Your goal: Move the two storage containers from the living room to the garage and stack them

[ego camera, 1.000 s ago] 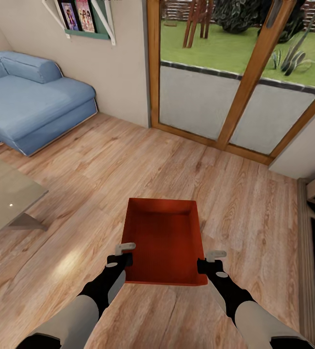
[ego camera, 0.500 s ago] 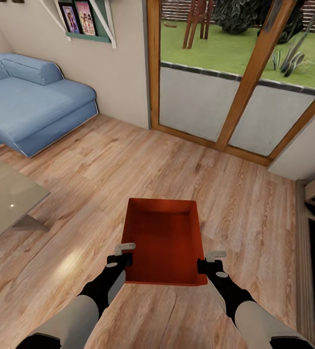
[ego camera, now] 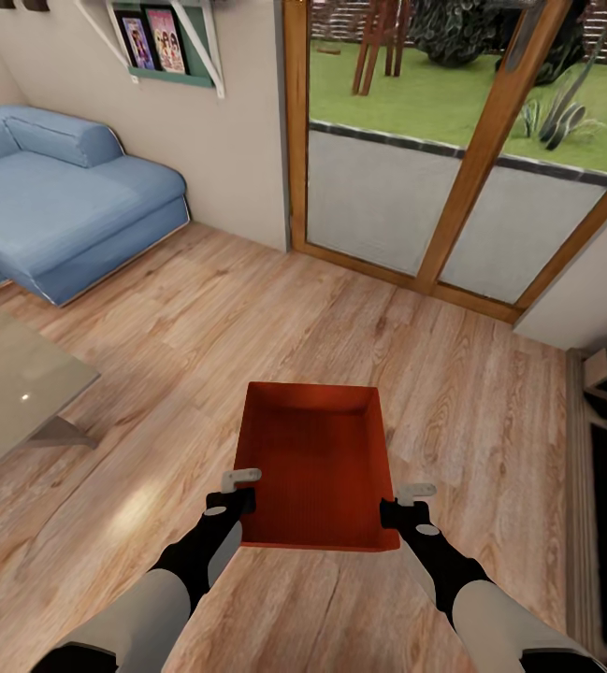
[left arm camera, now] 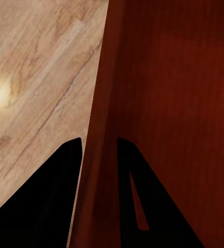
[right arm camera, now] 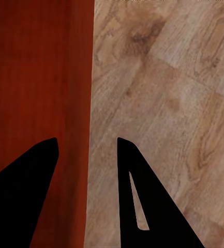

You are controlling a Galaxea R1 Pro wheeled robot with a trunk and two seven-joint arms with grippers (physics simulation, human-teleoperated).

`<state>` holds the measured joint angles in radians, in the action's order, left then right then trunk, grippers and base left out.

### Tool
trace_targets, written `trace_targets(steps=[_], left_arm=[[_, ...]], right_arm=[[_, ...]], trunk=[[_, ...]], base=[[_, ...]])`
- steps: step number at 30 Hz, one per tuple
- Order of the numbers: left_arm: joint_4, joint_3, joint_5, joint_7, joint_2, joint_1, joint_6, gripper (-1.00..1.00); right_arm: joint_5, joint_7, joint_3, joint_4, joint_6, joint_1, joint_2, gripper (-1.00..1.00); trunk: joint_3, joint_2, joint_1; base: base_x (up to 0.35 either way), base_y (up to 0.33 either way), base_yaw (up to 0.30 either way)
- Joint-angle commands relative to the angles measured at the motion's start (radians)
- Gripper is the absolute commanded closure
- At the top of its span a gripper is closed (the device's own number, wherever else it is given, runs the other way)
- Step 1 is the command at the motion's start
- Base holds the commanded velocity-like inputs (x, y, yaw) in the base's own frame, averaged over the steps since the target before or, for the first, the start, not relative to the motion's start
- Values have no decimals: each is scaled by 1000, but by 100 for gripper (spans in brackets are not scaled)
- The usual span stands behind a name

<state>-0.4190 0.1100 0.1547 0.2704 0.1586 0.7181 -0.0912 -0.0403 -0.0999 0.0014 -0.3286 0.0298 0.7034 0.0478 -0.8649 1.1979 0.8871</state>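
Living room wood floor [ego camera: 340,308], sofa [ego camera: 69,201] upper left almost still: you're barely moving. Container [ego camera: 312,463] lower centre, left gripper [ego camera: 233,491] and right gripper [ego camera: 406,500] pinching side walls. Garage still to reach.

Directly ahead of you, a storage container [ego camera: 312,463] sits between your left gripper [ego camera: 239,488] and right gripper [ego camera: 408,500], above the floor [ego camera: 247,308]. A sofa [ego camera: 60,201] lies far left, a surface [ego camera: 8,383] near left, glass doors [ego camera: 453,140] ahead beyond the container.
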Motion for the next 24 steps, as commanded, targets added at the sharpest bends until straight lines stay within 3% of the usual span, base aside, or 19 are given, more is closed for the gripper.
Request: trace_targets(steps=[1, 24], left_arm=[[0, 0, 6, 13, -2, 0, -7, 100], [2, -1, 6, 13, -2, 0, -7, 100]], right_arm=[[-9, -4, -4, -3, 2, 1, 0, 100], [-10, -4, -3, -3, 2, 1, 0, 100]], trunk=[[3, -7, -4], [75, -168, -92]], base=[[0, 0, 0], [0, 0, 0]])
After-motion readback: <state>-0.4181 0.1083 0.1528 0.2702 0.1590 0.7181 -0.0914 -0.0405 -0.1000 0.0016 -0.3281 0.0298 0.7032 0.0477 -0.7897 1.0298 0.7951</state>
